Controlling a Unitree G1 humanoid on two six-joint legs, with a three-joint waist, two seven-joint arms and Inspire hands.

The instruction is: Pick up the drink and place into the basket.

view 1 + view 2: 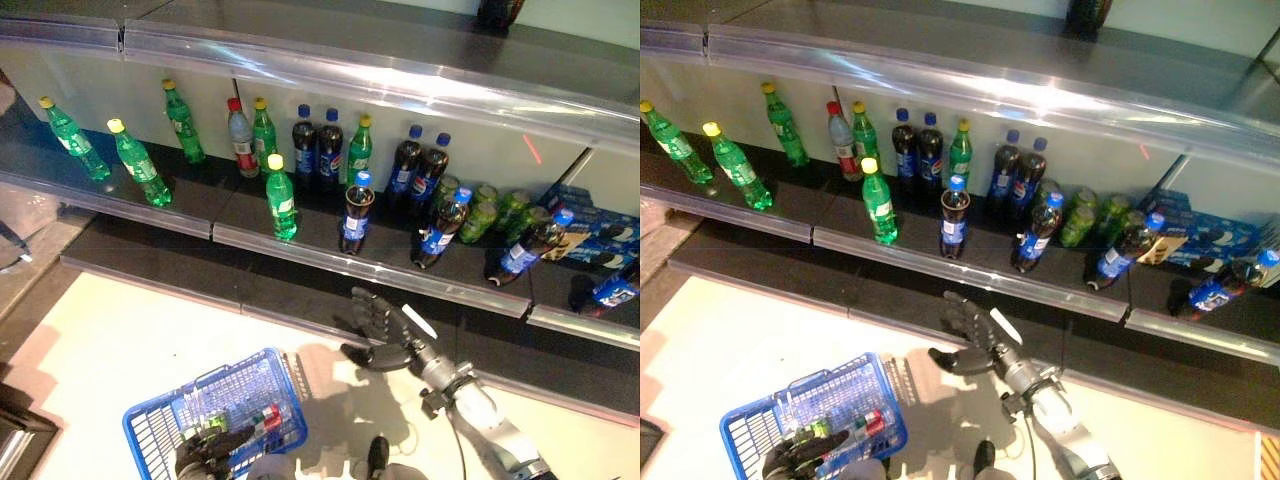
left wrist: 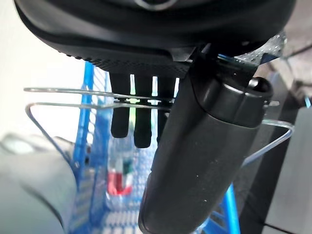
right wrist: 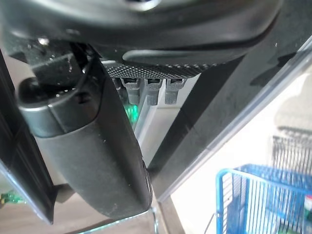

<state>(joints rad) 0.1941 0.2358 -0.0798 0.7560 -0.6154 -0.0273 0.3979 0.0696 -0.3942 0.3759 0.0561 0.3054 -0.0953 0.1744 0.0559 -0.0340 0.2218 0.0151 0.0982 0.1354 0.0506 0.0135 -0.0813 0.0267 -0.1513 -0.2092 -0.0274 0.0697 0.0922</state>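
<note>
Several drink bottles stand on a dark shelf [image 1: 250, 245]: green ones to the left, dark cola ones to the right. A cola bottle [image 1: 355, 214] with a blue cap stands near the shelf's front edge. My right hand [image 1: 385, 328] hangs open just below that edge, under this bottle, holding nothing. At the lower left my left hand [image 1: 208, 452] is shut on the wire handle [image 2: 73, 97] of a blue basket [image 1: 190, 392]. A small bottle [image 1: 264, 420] with a red and green label lies inside the basket.
Green cans [image 1: 490, 210] and blue packs [image 1: 600, 235] fill the shelf's right end. An upper shelf [image 1: 400, 85] with a shiny front rail overhangs the bottles. A lower dark ledge [image 1: 300, 300] runs under the shelf, above the pale floor [image 1: 110, 350].
</note>
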